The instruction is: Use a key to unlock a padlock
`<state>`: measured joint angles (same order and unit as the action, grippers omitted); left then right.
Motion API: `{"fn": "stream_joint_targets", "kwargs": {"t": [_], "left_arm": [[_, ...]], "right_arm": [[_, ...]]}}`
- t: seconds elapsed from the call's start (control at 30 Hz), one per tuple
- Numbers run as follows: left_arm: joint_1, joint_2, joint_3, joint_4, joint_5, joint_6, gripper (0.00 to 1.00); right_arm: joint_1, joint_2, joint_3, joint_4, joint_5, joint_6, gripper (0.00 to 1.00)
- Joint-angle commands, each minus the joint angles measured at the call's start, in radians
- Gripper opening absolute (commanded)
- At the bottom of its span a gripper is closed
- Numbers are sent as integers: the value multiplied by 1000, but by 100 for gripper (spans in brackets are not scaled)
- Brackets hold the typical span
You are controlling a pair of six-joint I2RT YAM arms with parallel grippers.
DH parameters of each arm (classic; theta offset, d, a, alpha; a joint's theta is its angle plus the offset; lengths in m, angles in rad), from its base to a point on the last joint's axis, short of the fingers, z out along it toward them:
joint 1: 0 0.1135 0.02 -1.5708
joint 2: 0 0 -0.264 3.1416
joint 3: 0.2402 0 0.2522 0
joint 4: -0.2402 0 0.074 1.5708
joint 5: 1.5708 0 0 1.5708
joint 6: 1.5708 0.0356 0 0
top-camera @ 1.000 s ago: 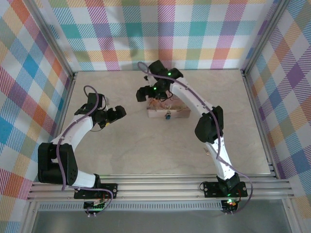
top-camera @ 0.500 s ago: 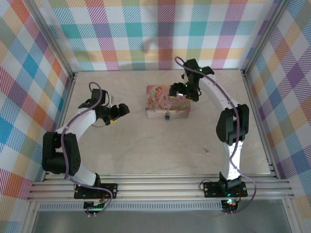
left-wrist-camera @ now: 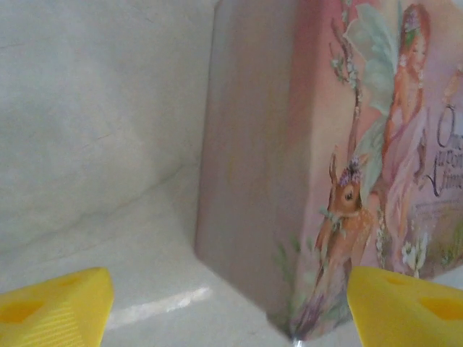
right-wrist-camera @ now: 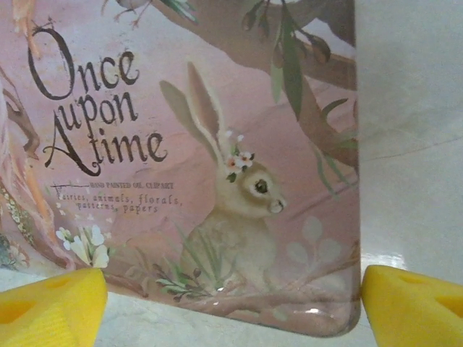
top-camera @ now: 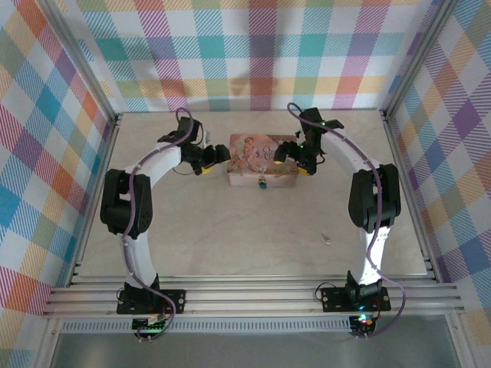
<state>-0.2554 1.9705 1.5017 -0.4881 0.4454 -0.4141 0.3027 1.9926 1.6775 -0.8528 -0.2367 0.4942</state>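
Top view: pink illustrated tin (top-camera: 257, 153) lies flat near the back of the table (top-camera: 215, 238), about midway across. Both arms reach in toward it, one at each short end.

Padlock (top-camera: 262, 182): blue body against the tin's near long edge, about mid-length. Too small in this view to tell how the shackle stands.

Key (top-camera: 326, 239): small thin piece lying on the bare table, well apart from the tin and padlock, toward the near right. Neither arm is near it.

Left gripper (left-wrist-camera: 231, 311): jaws spread wide, yellow fingertips (left-wrist-camera: 54, 307) at the two bottom corners of the left wrist view. A corner and side wall of the tin sit between them; nothing is pinched. Fairy and deer artwork shows on the lid.

Right gripper (right-wrist-camera: 231, 311): jaws also spread wide, yellow fingertips (right-wrist-camera: 51, 307) far apart at the bottom of the right wrist view. The tin's lid lies between and beyond them, with the rabbit picture and "Once upon A time" lettering. One tip sits just beside the tin's right edge. Cannot tell whether it touches; nothing is gripped
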Motion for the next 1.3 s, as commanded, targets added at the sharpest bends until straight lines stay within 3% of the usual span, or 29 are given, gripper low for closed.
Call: {"fn": "stream_joint_targets", "kwargs": {"t": [0.0, 0.2, 0.5, 0.87, 1.13, 1.27], "left_arm": [[-19, 41, 54, -38, 24, -30, 79], [-16, 18, 38, -113, -25, 23, 72], [32, -148, -158, -135, -121, 69, 68], [162, -351, -371, -142, -138, 101, 69], [191, -310, -351, -112, -100, 90, 65], [191, -233, -291, -89, -86, 60, 63]], "right_arm": [[28, 2, -16, 48, -86, 28, 84], [116, 57, 39, 47, -108, 24, 73], [243, 231, 309, -69, -96, -7, 72], [317, 441, 677, -200, -107, -24, 72], [332, 551, 827, -148, -160, -11, 66], [310, 596, 860, -38, -212, 1, 63]]}}
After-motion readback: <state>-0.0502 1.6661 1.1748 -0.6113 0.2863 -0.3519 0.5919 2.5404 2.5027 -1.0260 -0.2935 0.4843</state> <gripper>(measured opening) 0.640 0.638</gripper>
